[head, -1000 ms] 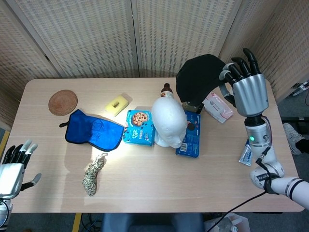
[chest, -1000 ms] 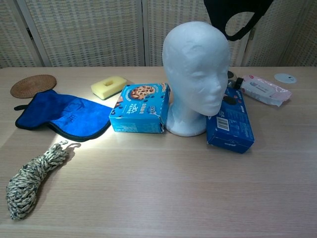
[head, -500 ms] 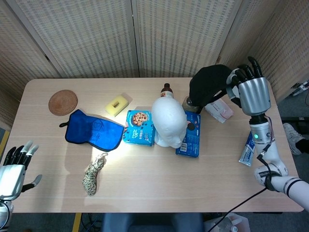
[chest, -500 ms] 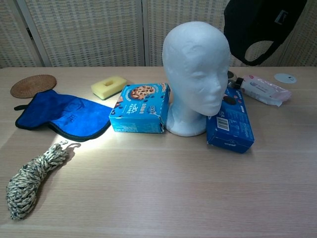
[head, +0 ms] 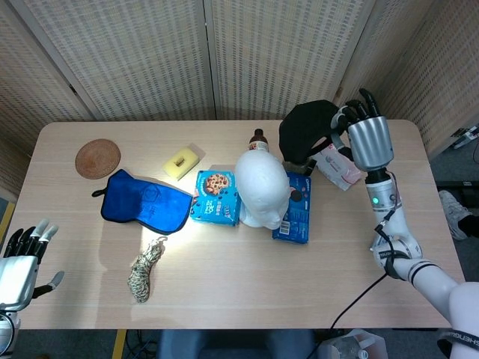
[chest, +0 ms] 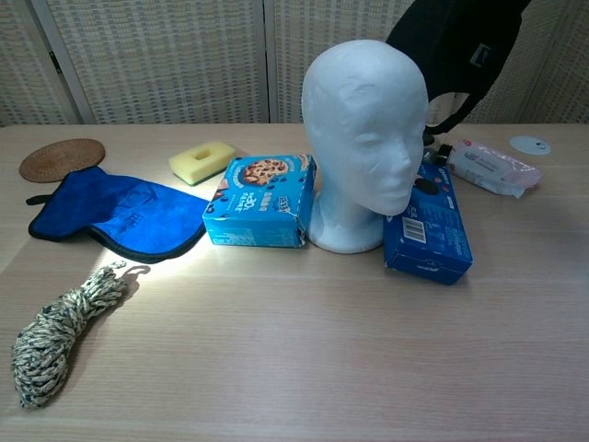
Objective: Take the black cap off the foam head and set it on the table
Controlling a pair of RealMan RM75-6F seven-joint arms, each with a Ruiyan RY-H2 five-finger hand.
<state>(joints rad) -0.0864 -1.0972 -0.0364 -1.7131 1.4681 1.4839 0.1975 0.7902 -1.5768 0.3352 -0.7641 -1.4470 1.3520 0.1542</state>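
What changed: a moment ago my soft black cap [head: 305,129] hung more to the right in the head view; now it has swung back left and sits closer to the round white foam head [head: 262,189].
Cap now: it is off the foam head and up in the air, in the upper right of both views. In the chest view the cap [chest: 453,44] hangs just behind and beside the top of the foam head [chest: 364,138].
What it means: the first part of the job is done, I think. The cap is not on the pale wooden table [head: 247,277] yet, so I need a bare spot to put it down.
My right hand: my silver and black right hand [head: 364,133] holds the cap by its right edge. The fingers are closed on the cloth, with the tips poking up.
My left hand: my left hand [head: 21,265] is at the lower left corner of the head view. Its fingers are apart and it holds nothing.
Under the cap: a small brown bottle [head: 258,140] and a pink and white packet [head: 337,166] lie near it, so that spot looks crowded.
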